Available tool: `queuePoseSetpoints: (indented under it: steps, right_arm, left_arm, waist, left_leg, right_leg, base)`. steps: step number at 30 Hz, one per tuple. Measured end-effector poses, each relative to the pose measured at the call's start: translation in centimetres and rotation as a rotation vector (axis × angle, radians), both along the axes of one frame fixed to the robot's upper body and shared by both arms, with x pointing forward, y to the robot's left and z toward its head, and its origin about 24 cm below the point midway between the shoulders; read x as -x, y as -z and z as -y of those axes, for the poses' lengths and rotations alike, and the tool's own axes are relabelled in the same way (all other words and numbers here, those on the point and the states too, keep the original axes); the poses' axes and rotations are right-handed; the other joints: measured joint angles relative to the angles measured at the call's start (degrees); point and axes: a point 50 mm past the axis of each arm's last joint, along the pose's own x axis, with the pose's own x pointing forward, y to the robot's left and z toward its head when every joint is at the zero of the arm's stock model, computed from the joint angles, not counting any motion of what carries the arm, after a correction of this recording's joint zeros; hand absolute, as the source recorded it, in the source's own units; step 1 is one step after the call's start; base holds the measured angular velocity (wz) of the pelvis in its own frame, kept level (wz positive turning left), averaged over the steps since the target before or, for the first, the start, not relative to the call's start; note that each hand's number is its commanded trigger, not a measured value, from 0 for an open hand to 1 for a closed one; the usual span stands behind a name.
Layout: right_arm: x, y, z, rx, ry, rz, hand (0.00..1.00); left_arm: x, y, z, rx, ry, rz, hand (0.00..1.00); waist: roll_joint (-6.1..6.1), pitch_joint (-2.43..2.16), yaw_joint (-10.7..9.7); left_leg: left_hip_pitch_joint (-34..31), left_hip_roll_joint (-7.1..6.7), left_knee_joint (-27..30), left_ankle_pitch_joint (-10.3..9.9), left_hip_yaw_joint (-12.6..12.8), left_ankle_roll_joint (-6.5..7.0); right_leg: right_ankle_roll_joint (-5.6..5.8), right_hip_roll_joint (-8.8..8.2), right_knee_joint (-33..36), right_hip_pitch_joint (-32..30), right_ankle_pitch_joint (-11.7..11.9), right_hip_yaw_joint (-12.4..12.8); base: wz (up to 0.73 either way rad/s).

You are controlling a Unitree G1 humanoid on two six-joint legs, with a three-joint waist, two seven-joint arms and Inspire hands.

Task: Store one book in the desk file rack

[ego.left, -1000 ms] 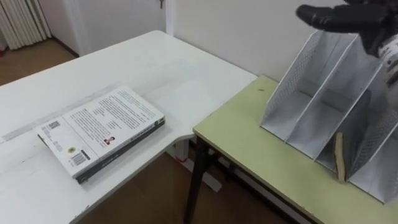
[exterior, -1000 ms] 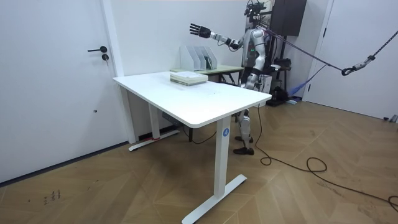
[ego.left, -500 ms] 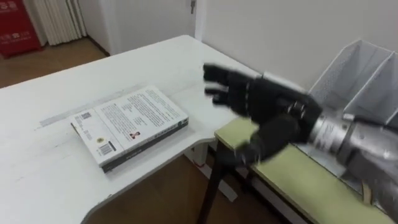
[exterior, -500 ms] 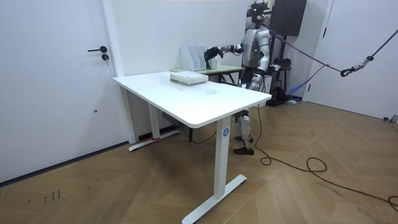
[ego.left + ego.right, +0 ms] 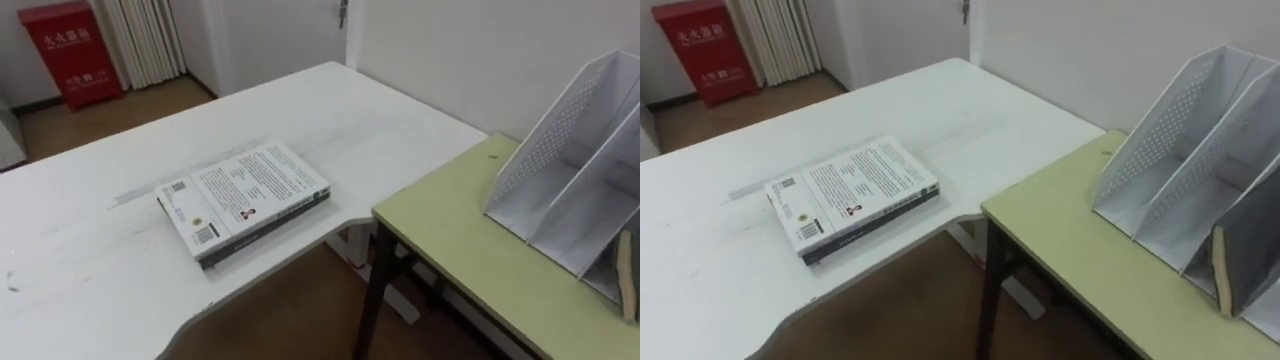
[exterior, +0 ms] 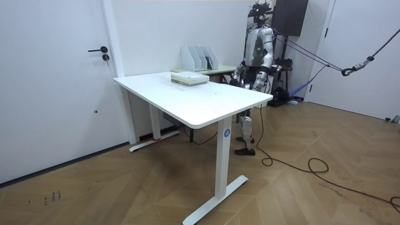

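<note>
The white perforated file rack stands on the pale green surface, its slanted dividers forming open-fronted compartments. In the third compartment from the left, a thin brown-edged book stands on edge, leaning against a divider. The two compartments beyond it show bare white floors.

The book to be stored lies flat on the white surface, well apart from the rack and across the gap between the two surfaces. Its white cover faces up, with blocks of print, a small picture and barcodes near one end. A dark band runs along its lower edge, and I cannot tell whether that is its own binding or a second volume beneath. A red cabinet stands on the floor much farther from the rack, past the white surface.

Half a second ago the right hand reached open across the left eye view in front of the rack. Now, in the room view, the right hand is lowered to hip height on the rack's side of the robot, and I cannot tell whether it is open or closed. The book lies where it did.
</note>
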Motion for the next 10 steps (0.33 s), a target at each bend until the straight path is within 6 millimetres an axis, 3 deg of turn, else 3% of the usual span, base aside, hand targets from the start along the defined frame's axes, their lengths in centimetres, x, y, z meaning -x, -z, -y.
queuePoseSetpoints:
  steps: [2, 5, 10]
  right_arm:
    - [1.9, 0.9, 1.2, 0.070, 0.164, -0.045, 0.00]
    - [3.1, 1.4, 1.9, 0.143, 0.279, -0.056, 0.00]
    - [3.9, 2.0, 2.4, 0.253, 0.343, -0.099, 0.00]
  left_arm:
    - [0.9, 0.2, -0.2, -0.015, -0.029, -0.018, 0.00]
    - [1.8, 0.4, 0.0, -0.016, -0.087, -0.037, 0.00]
    - [2.2, 0.4, -0.1, -0.024, -0.103, -0.052, 0.00]
  waist:
    - [0.06, 0.07, -0.69]
    - [0.01, 0.10, -1.68]
    - [0.06, 0.30, -2.48]
  left_leg:
    - [-0.04, -0.03, 0.08, 0.00, 0.50, 0.00]
    - [0.37, -0.06, -0.34, -0.02, 1.05, 0.03]
    - [1.35, -0.22, -0.95, -0.02, 1.06, 0.04]
  right_leg:
    - [0.02, 0.01, -0.24, -0.20, -0.10, 0.24]
    - [0.10, -0.05, -0.87, 0.30, -0.10, 0.45]
    - [0.21, -0.05, -1.81, 1.58, -0.13, 0.55]
  base:
    - [0.08]
    - [0.00]
    - [0.04]
